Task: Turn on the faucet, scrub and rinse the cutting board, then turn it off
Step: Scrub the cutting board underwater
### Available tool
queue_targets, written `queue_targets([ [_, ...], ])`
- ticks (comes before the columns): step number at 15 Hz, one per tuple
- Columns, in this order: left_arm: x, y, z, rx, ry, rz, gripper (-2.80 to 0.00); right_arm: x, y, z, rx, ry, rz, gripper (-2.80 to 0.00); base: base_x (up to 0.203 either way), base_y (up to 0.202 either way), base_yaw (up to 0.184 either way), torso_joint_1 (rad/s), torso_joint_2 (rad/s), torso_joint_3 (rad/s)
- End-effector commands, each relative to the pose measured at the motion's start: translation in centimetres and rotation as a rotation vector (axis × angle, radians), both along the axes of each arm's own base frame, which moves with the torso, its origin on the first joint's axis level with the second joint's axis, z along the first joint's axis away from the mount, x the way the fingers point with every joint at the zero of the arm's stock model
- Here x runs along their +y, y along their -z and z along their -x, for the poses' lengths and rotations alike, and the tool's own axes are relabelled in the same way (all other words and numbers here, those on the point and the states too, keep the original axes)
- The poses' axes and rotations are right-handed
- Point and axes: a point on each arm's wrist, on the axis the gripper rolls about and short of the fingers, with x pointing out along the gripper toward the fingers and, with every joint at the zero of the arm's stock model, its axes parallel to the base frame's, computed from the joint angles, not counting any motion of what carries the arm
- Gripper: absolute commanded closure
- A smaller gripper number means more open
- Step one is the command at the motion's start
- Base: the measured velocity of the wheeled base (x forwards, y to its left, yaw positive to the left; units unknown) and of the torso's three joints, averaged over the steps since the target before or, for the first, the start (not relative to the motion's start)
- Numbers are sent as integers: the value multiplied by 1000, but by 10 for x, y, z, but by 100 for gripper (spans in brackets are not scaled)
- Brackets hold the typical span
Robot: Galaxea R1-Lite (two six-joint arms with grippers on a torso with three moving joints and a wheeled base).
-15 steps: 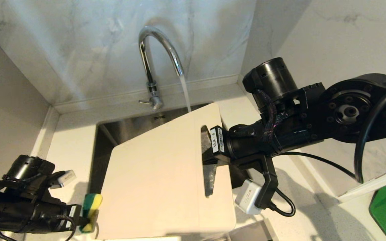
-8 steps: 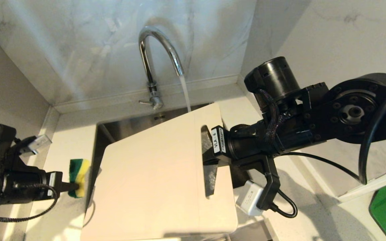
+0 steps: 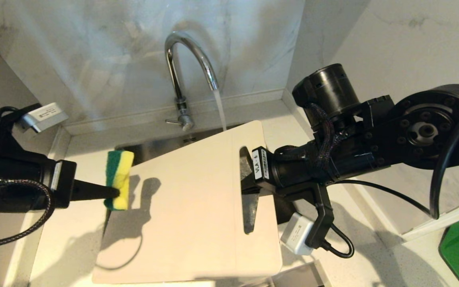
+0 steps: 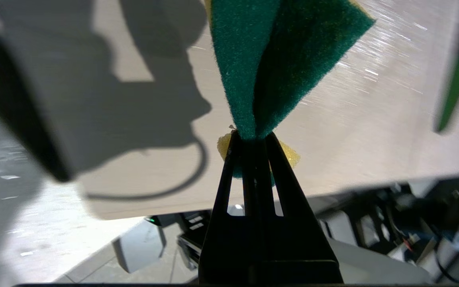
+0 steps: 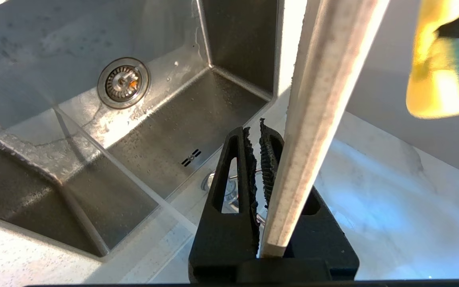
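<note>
Head view: my right claw (image 3: 249, 187) is clamping the cutting board (image 3: 189, 211) over the sink (image 5: 165, 131), water running from the faucet (image 3: 185, 59). Left wrist: my left claw (image 4: 253, 139) is pinching the sponge (image 4: 277, 59). Right wrist: I'm only gripping the board's edge, so hard scrubbing might twist it loose.

Sponge (image 3: 119, 179) (tool-held) at cutting board (image 3: 189, 215) edge

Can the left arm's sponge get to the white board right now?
Probably yes. The sponge in the left gripper hovers beside the cutting board's bare face, nothing between; the right gripper grips the far side.
</note>
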Motion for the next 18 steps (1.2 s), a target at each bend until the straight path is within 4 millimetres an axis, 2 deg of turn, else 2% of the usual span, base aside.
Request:
queue_targets([
  [1, -54, 11, 6, 63, 111, -38, 0, -1, -2, 2, -15, -10, 0, 0, 0, 0, 0, 0, 0, 0],
  [3, -80, 33, -3, 130, 93, -108, 0, -2, -5, 4, -19, -10, -4, 0, 0, 0, 0, 0, 0, 0],
  [5, -83, 61, -7, 202, 70, -185, 0, -3, -6, 6, -15, -3, -9, 0, 0, 0, 0, 0, 0, 0],
  [7, -76, 80, -15, 231, 29, -208, 0, -3, -5, 6, -11, -3, -6, 0, 0, 0, 0, 0, 0, 0],
  [9, -58, 98, -28, 233, -50, -201, 0, -4, -4, 6, -8, -3, -5, 0, 0, 0, 0, 0, 0, 0],
  [13, -7, 133, -49, 259, -184, -258, 0, -4, -5, 8, -11, -3, -8, 0, 0, 0, 0, 0, 0, 0],
  [16, 28, 143, -66, 229, -266, -263, 0, -4, -3, 10, -5, -9, -4, 0, 0, 0, 0, 0, 0, 0],
  [18, 49, 141, -76, 205, -302, -268, 0, -4, -4, 10, -6, -8, -5, 0, 0, 0, 0, 0, 0, 0],
])
